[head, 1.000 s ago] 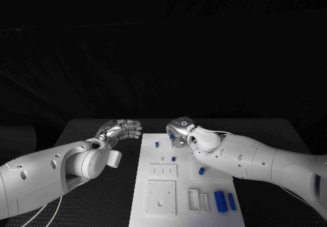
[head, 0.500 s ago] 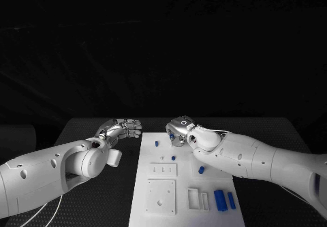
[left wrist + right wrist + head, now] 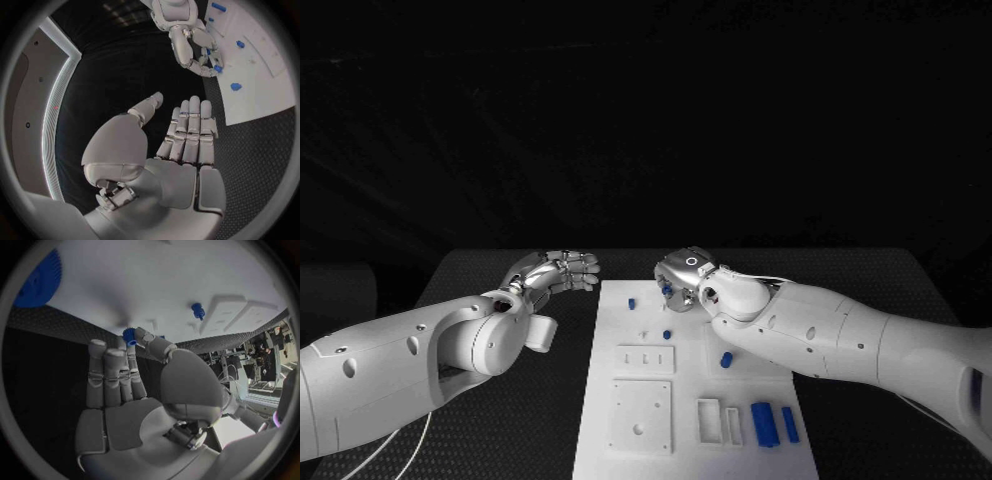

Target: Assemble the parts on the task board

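Two hands here, both up at the far end of the task board (image 3: 635,420), which lies in the middle of the black worktop (image 3: 862,270). We see the right hand (image 3: 684,279) over the board's far edge, its fingers (image 3: 132,337) pinched on a small blue part (image 3: 129,335). Our left hand (image 3: 557,272) hangs just left of the board, fingers straight and side by side, holding nothing. More blue parts (image 3: 773,424) lie at the board's near right.

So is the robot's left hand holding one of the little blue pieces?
No, the left hand lies flat and holds nothing, beside the white task board.
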